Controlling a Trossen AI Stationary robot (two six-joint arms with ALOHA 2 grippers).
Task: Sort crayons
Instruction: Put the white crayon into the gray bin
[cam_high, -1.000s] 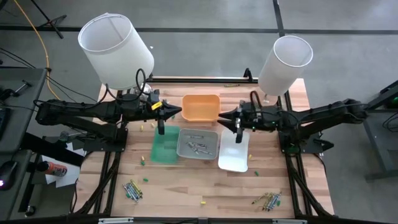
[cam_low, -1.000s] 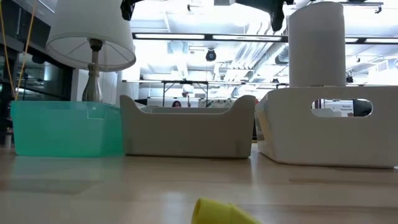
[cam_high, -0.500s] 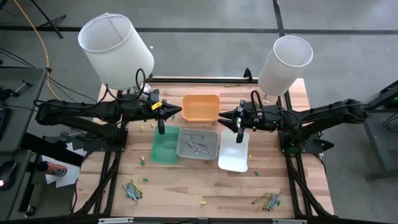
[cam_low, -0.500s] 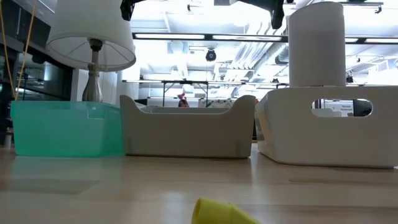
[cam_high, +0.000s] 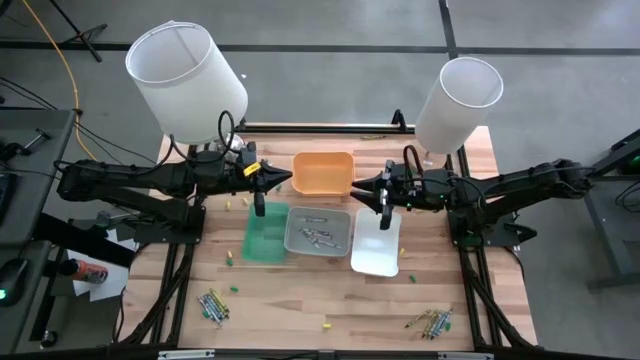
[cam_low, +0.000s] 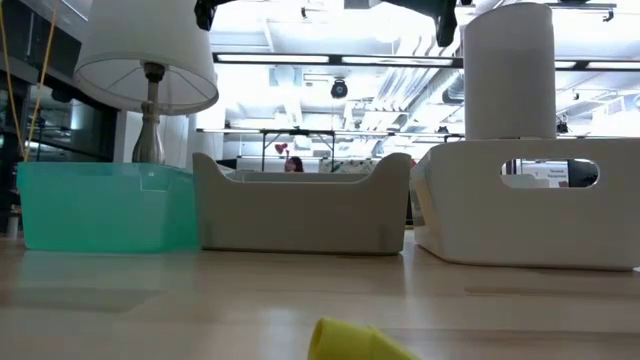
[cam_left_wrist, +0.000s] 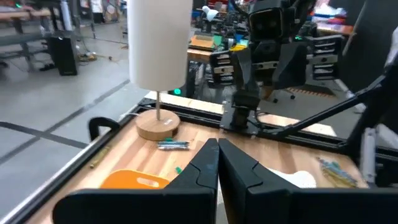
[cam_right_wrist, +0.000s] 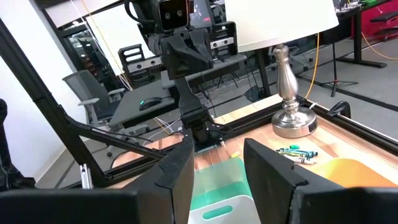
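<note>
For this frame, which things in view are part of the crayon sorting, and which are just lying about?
Job: crayons in the grey tray; crayon bunches front left and front right; orange tray, green tray, white tray; left gripper, shut, in the air at the orange tray's left edge; right gripper, part open, in the air at the orange tray's right edge.
Just standing about: left lamp, right lamp.
</note>
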